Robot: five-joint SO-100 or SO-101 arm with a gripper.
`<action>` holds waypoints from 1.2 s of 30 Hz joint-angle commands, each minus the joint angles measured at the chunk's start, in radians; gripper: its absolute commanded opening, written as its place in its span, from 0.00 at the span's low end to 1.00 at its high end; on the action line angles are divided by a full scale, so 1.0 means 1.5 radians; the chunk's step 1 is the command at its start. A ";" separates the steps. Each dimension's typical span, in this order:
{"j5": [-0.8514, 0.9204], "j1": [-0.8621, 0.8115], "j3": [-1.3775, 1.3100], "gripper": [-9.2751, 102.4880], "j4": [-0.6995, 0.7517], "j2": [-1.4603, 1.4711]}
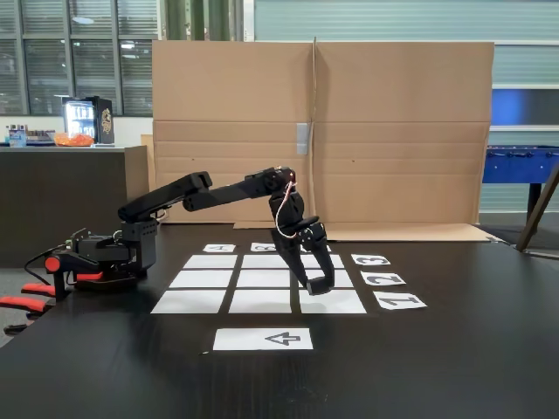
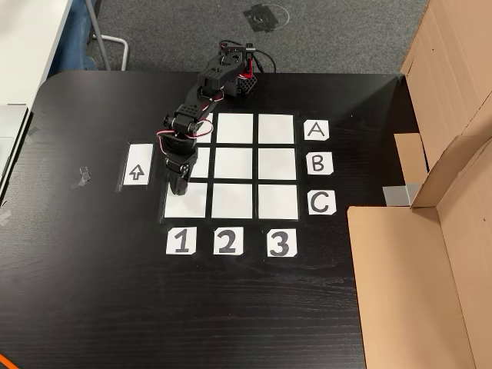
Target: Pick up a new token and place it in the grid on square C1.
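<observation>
The grid (image 2: 234, 161) of nine white paper cells lies mid-table, with labels A, B, C on the right and 1, 2, 3 below in the other view. Square C1 (image 2: 192, 206) is its lower-left cell there, and the near-right cell (image 1: 342, 303) in the fixed view. My black gripper (image 1: 320, 288) points down just above square C1, over its upper-left corner (image 2: 178, 187). Its fingertips close around a small black token (image 1: 320, 291), which is hard to separate from the black fingers.
A white sheet with an arrow (image 1: 263, 339) lies in front of the grid. The arm's base (image 1: 105, 257) sits at the table's left in the fixed view. A tall cardboard wall (image 1: 349, 131) stands behind the grid, at the right (image 2: 430, 254) in the other view.
</observation>
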State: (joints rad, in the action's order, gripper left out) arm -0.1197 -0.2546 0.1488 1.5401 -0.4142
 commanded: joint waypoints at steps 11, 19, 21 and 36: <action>-0.007 0.017 -0.010 0.21 -0.010 0.000; -0.008 0.017 -0.008 0.27 -0.013 0.005; -0.008 0.016 -0.008 0.28 -0.013 0.005; -0.006 0.009 -0.003 0.36 -0.012 -0.050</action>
State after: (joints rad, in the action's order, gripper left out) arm -0.1243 -0.2362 0.1488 1.5309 -0.4019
